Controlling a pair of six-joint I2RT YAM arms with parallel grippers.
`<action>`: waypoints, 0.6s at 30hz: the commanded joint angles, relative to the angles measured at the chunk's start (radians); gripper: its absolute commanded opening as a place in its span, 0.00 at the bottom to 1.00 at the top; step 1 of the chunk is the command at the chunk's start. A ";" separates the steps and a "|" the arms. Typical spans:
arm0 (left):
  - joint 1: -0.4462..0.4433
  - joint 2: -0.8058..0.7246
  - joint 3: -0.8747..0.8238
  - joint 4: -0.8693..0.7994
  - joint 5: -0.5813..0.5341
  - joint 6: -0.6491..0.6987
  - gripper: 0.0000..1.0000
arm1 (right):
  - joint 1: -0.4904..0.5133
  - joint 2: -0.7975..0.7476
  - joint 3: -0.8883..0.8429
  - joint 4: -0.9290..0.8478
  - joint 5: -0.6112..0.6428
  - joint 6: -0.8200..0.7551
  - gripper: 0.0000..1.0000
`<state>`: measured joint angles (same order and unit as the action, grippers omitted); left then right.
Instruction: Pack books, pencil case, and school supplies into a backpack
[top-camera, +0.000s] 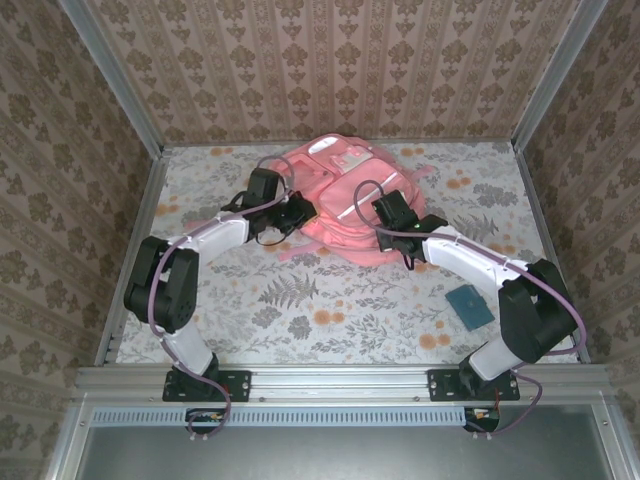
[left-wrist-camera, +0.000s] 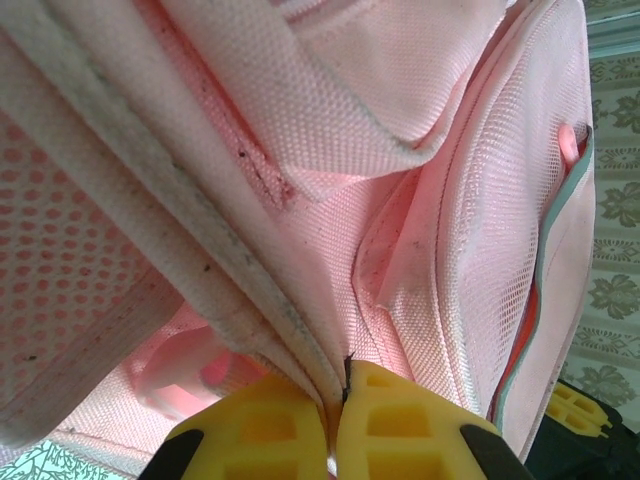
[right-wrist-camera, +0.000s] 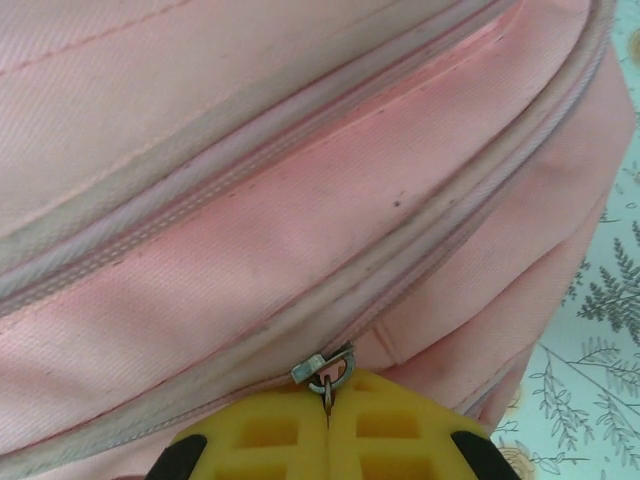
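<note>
Backpack (top-camera: 340, 195) sits between both outstretched arms: left gripper (left-wrist-camera: 338, 388) pinches its fabric edge (left-wrist-camera: 200, 250), right gripper (right-wrist-camera: 328, 412) is clamped on the zipper pull (right-wrist-camera: 326, 372).

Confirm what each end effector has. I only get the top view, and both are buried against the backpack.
Observer: In the right wrist view, the right end effector is shut on the backpack's metal zipper pull.
Operator: Left one?
Observer: The left end effector is shut on a grey-edged fabric fold, pinched between its yellow pads.
Operator: Inside visible?
Observer: The left wrist view shows pink mesh lining. No contents I can identify.
</note>
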<state>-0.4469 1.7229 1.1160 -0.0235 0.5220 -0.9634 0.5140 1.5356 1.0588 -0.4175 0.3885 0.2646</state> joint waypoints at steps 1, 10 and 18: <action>0.060 -0.048 -0.001 -0.033 -0.035 0.071 0.00 | -0.030 -0.019 0.048 -0.065 0.005 0.002 0.00; 0.160 -0.155 -0.046 -0.157 -0.146 0.126 0.52 | 0.150 -0.031 0.043 0.040 -0.573 0.097 0.00; 0.195 -0.451 -0.292 -0.196 -0.171 0.011 0.66 | 0.252 0.137 0.174 0.132 -0.600 0.244 0.00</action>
<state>-0.2420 1.3418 0.8936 -0.1864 0.3504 -0.8940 0.7429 1.6207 1.1538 -0.3607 -0.1627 0.4362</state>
